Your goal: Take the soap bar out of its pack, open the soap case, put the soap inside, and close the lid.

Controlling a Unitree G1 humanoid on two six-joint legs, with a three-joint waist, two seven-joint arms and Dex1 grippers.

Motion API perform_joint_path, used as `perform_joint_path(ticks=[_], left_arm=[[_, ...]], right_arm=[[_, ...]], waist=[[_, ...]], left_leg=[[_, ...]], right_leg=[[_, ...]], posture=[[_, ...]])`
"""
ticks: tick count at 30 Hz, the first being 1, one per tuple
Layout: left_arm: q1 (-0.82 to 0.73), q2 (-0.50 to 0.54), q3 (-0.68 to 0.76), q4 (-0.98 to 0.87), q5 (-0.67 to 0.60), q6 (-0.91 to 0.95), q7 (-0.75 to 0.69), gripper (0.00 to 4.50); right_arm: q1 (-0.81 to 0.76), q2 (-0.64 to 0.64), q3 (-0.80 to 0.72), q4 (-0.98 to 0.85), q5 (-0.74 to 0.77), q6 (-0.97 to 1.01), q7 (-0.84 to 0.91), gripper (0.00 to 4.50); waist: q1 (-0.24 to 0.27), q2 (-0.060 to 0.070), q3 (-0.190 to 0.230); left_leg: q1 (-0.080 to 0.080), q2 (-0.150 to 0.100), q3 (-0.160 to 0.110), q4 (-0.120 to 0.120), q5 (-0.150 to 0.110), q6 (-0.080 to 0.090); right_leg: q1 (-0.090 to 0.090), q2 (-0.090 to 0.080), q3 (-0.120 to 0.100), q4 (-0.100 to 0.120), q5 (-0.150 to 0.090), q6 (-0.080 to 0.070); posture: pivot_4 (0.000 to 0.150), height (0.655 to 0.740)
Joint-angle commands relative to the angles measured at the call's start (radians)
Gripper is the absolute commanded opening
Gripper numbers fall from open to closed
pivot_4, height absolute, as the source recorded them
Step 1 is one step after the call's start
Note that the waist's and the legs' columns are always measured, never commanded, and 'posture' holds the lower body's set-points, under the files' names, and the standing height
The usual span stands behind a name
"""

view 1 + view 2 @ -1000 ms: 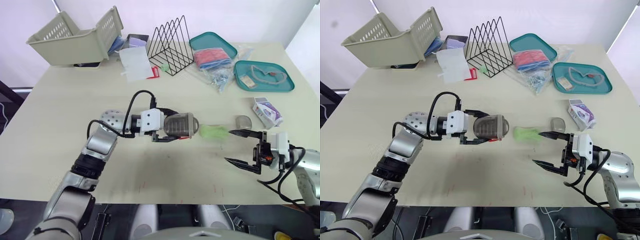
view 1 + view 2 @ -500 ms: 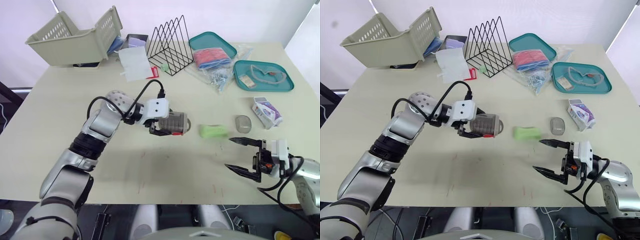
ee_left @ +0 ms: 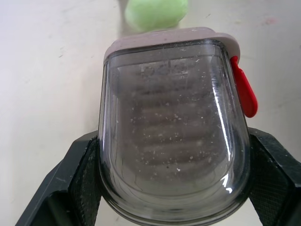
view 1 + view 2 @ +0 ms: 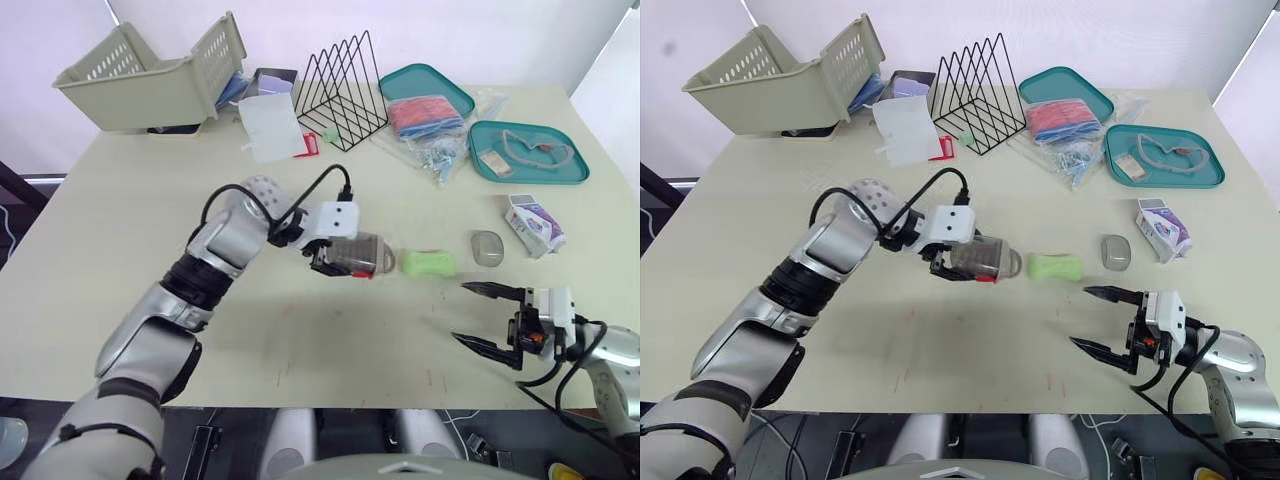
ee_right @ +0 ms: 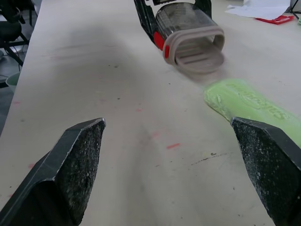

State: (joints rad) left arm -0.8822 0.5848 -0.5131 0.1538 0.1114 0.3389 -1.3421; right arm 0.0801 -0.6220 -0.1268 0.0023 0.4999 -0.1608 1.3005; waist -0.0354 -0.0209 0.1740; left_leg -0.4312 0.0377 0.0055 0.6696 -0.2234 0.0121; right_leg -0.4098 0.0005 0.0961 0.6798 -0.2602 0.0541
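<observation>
A green soap bar (image 4: 428, 263) lies bare on the table, mid-right. My left gripper (image 4: 345, 258) is shut on the clear grey soap case (image 4: 362, 255), which lies on its side with its open mouth turned toward the soap, a small gap between them. The left wrist view shows the case (image 3: 174, 117) clamped between both black fingers (image 3: 77, 176), with its red latch (image 3: 244, 92) at one side. The case's grey lid (image 4: 487, 248) rests just right of the soap. My right gripper (image 4: 487, 318) stands open near the front edge, short of the soap (image 5: 249, 106). The soap pack (image 4: 533, 224) lies further right.
Two teal trays (image 4: 530, 152) and bags of small items sit at the back right. A black wire rack (image 4: 343, 92), papers and a beige basket (image 4: 150, 80) stand along the back. Bare table (image 4: 300, 340) lies between the arms.
My right gripper drew back from the soap toward the front edge, still open. My left arm dipped a little, the case's mouth still pointing at the soap.
</observation>
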Motion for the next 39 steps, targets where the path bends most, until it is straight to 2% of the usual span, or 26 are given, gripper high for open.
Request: perform_joint_path(ticks=[1, 8, 17, 21, 27, 28, 29, 30, 39], left_arm=[[-0.035, 0.012, 0.013, 0.004, 0.021, -0.016, -0.002, 3.48], [-0.024, 0.063, 0.053, 0.049, 0.016, -0.103, 0.004, 3.48], [0.039, 0.154, 0.099, 0.100, -0.029, -0.216, -0.073, 3.48], [0.044, 0.157, 0.107, 0.189, -0.022, -0.312, -0.072, 3.48], [0.042, 0.136, 0.115, 0.257, -0.029, -0.356, -0.073, 3.48], [0.045, 0.133, 0.118, 0.263, -0.036, -0.359, -0.082, 4.28], [0.047, 0.128, 0.126, 0.268, -0.045, -0.359, -0.084, 4.28], [0.047, 0.125, 0.135, 0.270, -0.057, -0.360, -0.091, 4.49], [0.032, 0.142, 0.227, 0.233, -0.176, -0.339, -0.171, 4.49]], right_arm=[[-0.006, 0.002, -0.004, -0.010, 0.002, -0.015, -0.001, 4.47], [-0.008, -0.005, -0.006, -0.005, -0.006, -0.014, 0.003, 4.47], [-0.032, -0.011, -0.006, 0.014, -0.016, -0.012, 0.006, 4.47], [-0.033, -0.012, -0.004, 0.017, -0.020, -0.012, 0.011, 4.47], [-0.037, -0.017, -0.009, 0.020, -0.024, -0.010, 0.010, 4.47], [-0.036, -0.019, -0.010, 0.020, -0.024, -0.009, 0.010, 4.50], [-0.036, -0.022, -0.011, 0.019, -0.024, -0.008, 0.011, 4.50], [-0.035, -0.025, -0.012, 0.019, -0.024, -0.007, 0.012, 4.50], [-0.047, -0.049, -0.010, 0.023, -0.022, 0.000, 0.021, 4.50]], waist=[[-0.001, 0.000, 0.000], [-0.002, 0.000, 0.000], [0.000, 0.000, 0.000], [0.002, 0.000, 0.000], [0.001, 0.000, 0.000], [0.001, 0.000, 0.000], [0.000, 0.000, 0.000], [0.000, 0.000, 0.000], [0.000, 0.000, 0.000]], left_leg=[[0.000, 0.000, 0.000, 0.000, 0.000, 0.000], [0.000, 0.000, 0.000, 0.000, 0.000, 0.000], [0.000, 0.000, 0.000, 0.000, 0.000, 0.000], [0.000, 0.000, 0.001, 0.001, 0.000, 0.000], [0.001, 0.000, 0.001, 0.001, 0.000, 0.000], [0.001, 0.000, 0.001, 0.001, 0.000, 0.000], [0.001, 0.000, 0.001, 0.001, 0.000, 0.000], [0.001, 0.000, 0.001, 0.001, 0.000, 0.000], [0.000, 0.000, 0.001, 0.001, 0.000, 0.000]], right_leg=[[0.000, 0.000, 0.000, 0.000, 0.000, 0.000], [0.000, 0.000, 0.000, 0.000, 0.000, 0.000], [0.000, 0.000, 0.000, 0.001, 0.000, 0.000], [0.000, -0.001, 0.000, 0.000, 0.000, 0.000], [0.000, -0.001, 0.000, 0.001, 0.000, 0.000], [0.000, -0.001, 0.000, 0.001, 0.000, 0.000], [0.000, -0.001, 0.000, 0.002, 0.000, 0.000], [0.000, -0.001, 0.000, 0.002, 0.000, 0.000], [0.000, -0.001, 0.000, 0.001, 0.000, 0.000]], posture=[[0.150, 0.7400], [0.150, 0.7400], [0.150, 0.7400], [0.150, 0.7400], [0.150, 0.7400], [0.150, 0.7400], [0.150, 0.7400], [0.150, 0.7400], [0.150, 0.7400]])
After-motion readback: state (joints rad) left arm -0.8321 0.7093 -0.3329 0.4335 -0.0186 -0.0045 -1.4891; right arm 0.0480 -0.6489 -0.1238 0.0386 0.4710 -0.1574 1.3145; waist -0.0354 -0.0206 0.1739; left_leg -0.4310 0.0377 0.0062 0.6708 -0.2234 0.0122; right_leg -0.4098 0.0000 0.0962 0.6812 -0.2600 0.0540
